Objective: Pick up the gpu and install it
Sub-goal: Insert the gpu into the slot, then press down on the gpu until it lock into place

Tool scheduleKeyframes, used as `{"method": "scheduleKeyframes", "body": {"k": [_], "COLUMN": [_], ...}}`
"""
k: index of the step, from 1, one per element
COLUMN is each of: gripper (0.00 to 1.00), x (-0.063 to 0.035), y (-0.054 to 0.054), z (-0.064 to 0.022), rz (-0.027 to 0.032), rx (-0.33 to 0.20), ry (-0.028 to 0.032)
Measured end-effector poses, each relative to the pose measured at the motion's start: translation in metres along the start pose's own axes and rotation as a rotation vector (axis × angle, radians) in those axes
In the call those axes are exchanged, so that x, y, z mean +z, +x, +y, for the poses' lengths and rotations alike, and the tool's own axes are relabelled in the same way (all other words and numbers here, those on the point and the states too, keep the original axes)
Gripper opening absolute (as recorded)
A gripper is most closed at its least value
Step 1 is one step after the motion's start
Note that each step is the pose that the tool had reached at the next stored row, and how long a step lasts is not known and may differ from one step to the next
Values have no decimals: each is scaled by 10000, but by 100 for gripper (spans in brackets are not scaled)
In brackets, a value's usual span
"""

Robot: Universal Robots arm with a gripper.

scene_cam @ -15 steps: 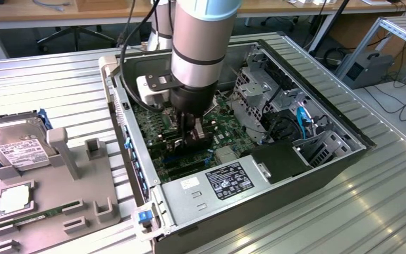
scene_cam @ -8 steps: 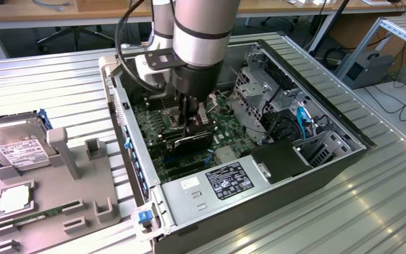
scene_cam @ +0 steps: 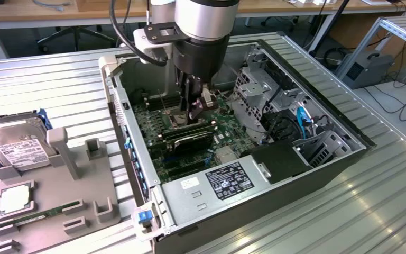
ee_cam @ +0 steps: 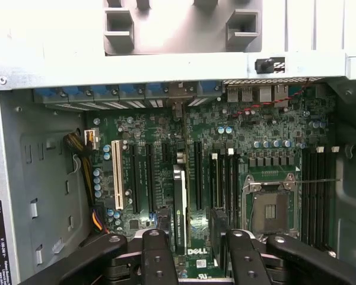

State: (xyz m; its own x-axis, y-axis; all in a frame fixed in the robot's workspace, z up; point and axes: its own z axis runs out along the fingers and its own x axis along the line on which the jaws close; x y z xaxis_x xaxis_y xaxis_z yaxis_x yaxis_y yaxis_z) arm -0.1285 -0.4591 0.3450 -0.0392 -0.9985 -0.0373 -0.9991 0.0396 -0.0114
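The gpu [ee_cam: 179,205] stands on edge in a slot of the motherboard [ee_cam: 225,154], inside the open computer case [scene_cam: 330,159] on the tabletop [scene_cam: 40,84]. In the exterior view the card [scene_cam: 188,140] sits between the dark slots near the board's middle. Judged from this, pick-up is done and the card appears seated; whether it is fully pressed home cannot be told.

The gripper [ee_cam: 193,249] hangs directly above the card with its jaws partly open. The fingers [ee_cam: 157,255] flank the card's top edge and hold nothing; contact with the card cannot be confirmed.
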Motion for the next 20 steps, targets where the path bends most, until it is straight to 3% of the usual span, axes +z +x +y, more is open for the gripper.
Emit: {"method": "scheduleKeyframes", "body": {"k": [13, 17, 20], "gripper": [39, 14, 11], "x": [-1, -1, -1], "y": [0, 0, 0], "z": [0, 0, 0], "rz": [1, 1, 1], "rx": [0, 0, 0], "ry": [-1, -1, -1]}}
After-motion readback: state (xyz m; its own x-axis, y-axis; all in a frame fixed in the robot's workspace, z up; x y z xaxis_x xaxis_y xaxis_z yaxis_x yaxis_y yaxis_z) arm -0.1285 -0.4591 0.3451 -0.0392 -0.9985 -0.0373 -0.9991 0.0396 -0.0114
